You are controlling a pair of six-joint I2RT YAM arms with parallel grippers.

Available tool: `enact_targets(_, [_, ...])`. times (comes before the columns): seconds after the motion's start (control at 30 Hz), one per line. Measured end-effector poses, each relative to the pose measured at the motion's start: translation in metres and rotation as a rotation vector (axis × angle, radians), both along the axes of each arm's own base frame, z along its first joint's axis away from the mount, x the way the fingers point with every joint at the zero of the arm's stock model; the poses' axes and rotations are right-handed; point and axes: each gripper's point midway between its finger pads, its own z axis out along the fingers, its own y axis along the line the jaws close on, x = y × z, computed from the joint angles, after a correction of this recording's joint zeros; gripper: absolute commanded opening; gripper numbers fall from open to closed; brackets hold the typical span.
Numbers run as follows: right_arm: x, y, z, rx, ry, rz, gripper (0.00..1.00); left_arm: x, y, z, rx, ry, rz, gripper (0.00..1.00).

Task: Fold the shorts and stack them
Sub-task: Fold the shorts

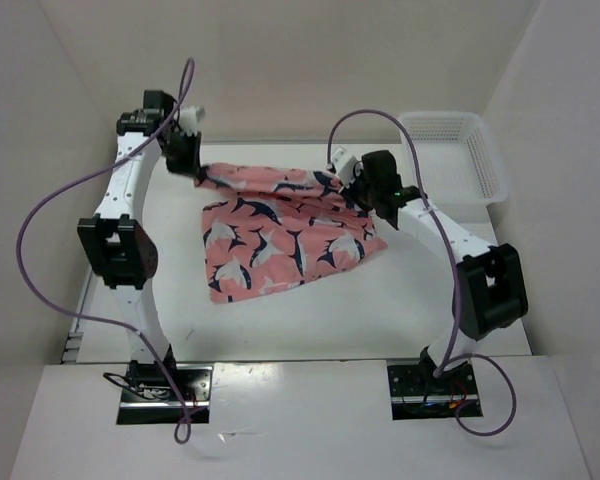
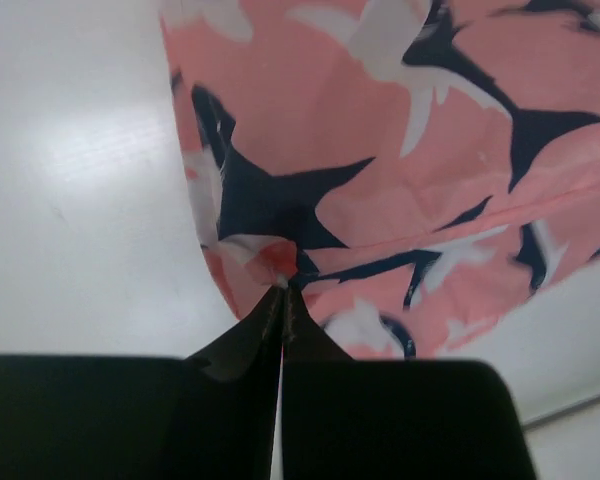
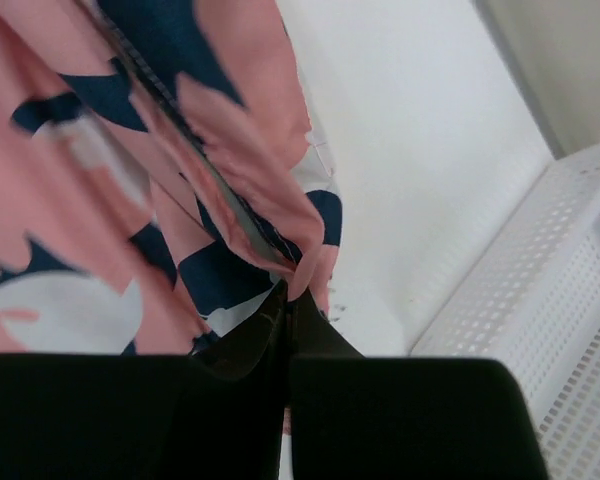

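Observation:
The salmon-pink shorts (image 1: pixel 280 235) with navy-and-white whale shapes hang stretched between my two grippers, their lower part draped on the white table. My left gripper (image 1: pixel 198 170) is shut on the shorts' far left corner; the left wrist view shows its jaws (image 2: pixel 282 285) pinched on the fabric (image 2: pixel 400 150). My right gripper (image 1: pixel 352 180) is shut on the far right corner; the right wrist view shows its jaws (image 3: pixel 292 285) closed on a bunched fold of the shorts (image 3: pixel 130 150). Both held corners are lifted above the table.
A white plastic mesh basket (image 1: pixel 455 155) stands at the back right, close to my right arm; its wall also shows in the right wrist view (image 3: pixel 540 300). Beige walls enclose the white table (image 1: pixel 300 320) on the left, back and right.

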Motion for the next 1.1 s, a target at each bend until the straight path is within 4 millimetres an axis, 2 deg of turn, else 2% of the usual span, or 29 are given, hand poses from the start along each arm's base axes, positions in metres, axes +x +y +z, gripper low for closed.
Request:
enact_targets(0.03, [-0.01,0.0,-0.005,-0.014,0.014,0.028,0.0,-0.026,0.001,-0.02,0.011,0.068,0.006,0.0])
enact_targets(0.1, [-0.03,-0.002,-0.016,-0.047,0.036,0.08,0.0,-0.076,-0.003,-0.041,0.048,0.14,-0.003,0.0])
enact_targets(0.17, [-0.049,-0.003,-0.025,-0.085,0.056,0.125,0.0,-0.119,-0.012,-0.049,0.083,0.169,-0.033,0.0])
enact_targets(0.2, [-0.057,-0.004,-0.029,-0.101,0.066,0.142,0.0,-0.131,-0.017,-0.047,0.09,0.16,-0.05,0.0])
enact_targets(0.27, [-0.067,-0.006,-0.035,-0.126,0.08,0.173,0.0,-0.143,-0.023,-0.04,0.092,0.115,-0.069,0.0])
enact_targets(0.37, [-0.076,-0.01,-0.038,-0.163,0.082,0.214,0.0,-0.147,-0.018,-0.034,0.093,0.071,-0.054,0.0])
enact_targets(0.53, [-0.087,-0.009,-0.024,-0.201,0.05,0.295,0.0,-0.148,-0.014,-0.028,0.093,0.039,-0.04,0.0])
enact_targets(0.57, [-0.09,-0.01,-0.021,-0.209,0.044,0.309,0.0,-0.153,-0.015,-0.027,0.094,0.037,-0.043,0.0])
enact_targets(0.67, [-0.097,-0.012,-0.019,-0.235,0.05,0.345,0.0,-0.176,-0.022,-0.029,0.098,0.057,-0.076,0.09])
enact_targets(0.7, [-0.101,-0.013,-0.022,-0.245,0.066,0.361,0.28,-0.188,-0.028,-0.03,0.094,0.082,-0.1,0.23])
enact_targets(0.73, [-0.106,-0.014,-0.025,-0.256,0.086,0.375,0.28,-0.198,-0.032,-0.032,0.09,0.103,-0.122,0.23])
enact_targets(0.77, [-0.111,-0.015,-0.027,-0.272,0.101,0.4,0.69,-0.21,-0.038,-0.036,0.082,0.133,-0.15,0.39])
enact_targets(0.83, [-0.125,-0.018,-0.029,-0.297,0.128,0.446,0.82,-0.242,-0.049,-0.05,0.071,0.234,-0.209,0.45])
enact_targets(0.87, [-0.132,-0.021,-0.029,-0.313,0.125,0.468,1.0,-0.258,-0.053,-0.058,0.068,0.294,-0.236,0.47])
enact_targets(0.93, [-0.15,-0.025,-0.028,-0.345,0.12,0.515,1.0,-0.286,-0.054,-0.073,0.069,0.404,-0.267,0.53])
enact_targets(1.0, [-0.164,-0.03,-0.021,-0.361,0.106,0.54,1.0,-0.306,-0.049,-0.082,0.082,0.487,-0.266,0.57])
enact_targets(1.1, [-0.168,-0.025,-0.002,-0.333,0.065,0.548,1.0,-0.313,-0.042,-0.083,0.081,0.53,-0.239,0.68])
